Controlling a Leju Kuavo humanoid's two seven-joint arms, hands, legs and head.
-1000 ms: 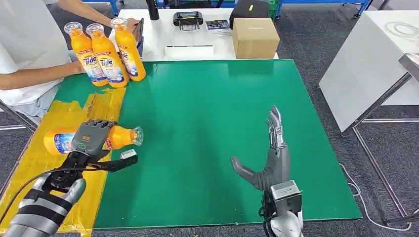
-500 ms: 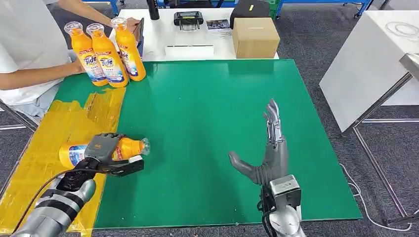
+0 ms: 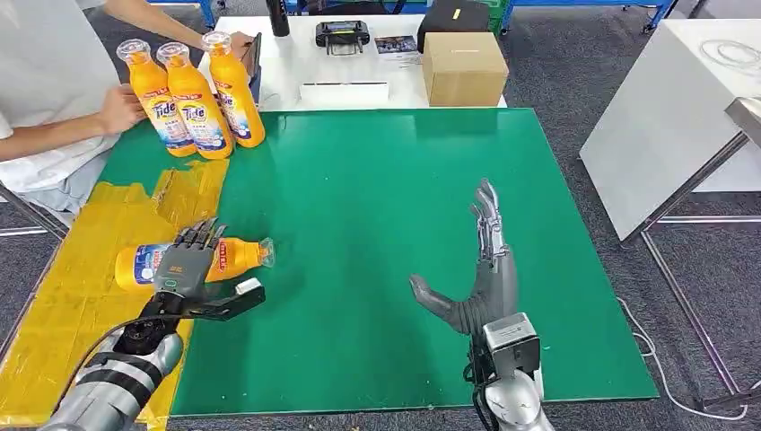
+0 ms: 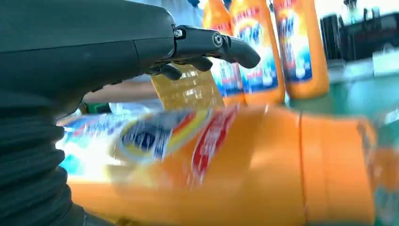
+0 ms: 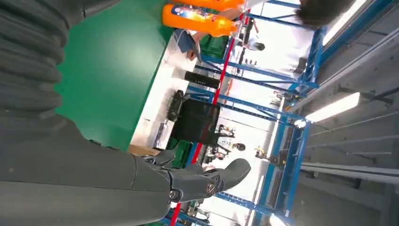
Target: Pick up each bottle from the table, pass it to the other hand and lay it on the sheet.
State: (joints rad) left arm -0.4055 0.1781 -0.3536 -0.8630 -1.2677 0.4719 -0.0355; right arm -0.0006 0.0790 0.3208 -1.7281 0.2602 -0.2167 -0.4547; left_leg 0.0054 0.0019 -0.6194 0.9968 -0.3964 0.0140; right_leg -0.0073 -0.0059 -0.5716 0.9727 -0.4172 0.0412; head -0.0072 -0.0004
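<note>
An orange detergent bottle (image 3: pixel 237 255) lies on its side, its base on the yellow sheet (image 3: pixel 90 233) and its cap end over the green mat (image 3: pixel 377 197). My left hand (image 3: pixel 184 269) hovers just over its middle, fingers straightened and spread, thumb out to the side. The left wrist view shows the bottle (image 4: pixel 244 165) close under the extended fingers (image 4: pixel 226 44), which are not wrapped round it. My right hand (image 3: pixel 485 278) stands open and empty above the mat near the front edge. Three more orange bottles (image 3: pixel 193 99) stand upright at the mat's back left corner.
A person sits at the left, one hand (image 3: pixel 121 108) by the standing bottles. Behind the mat, a white table carries a cardboard box (image 3: pixel 462 67) and dark devices. Another white table (image 3: pixel 664 117) stands to the right, off the mat.
My left hand brought the bottle down and nearer, then opened its fingers off it; the bottle now lies free. The person's hand moved up to the leftmost standing bottle. My right hand drifted slightly left.
</note>
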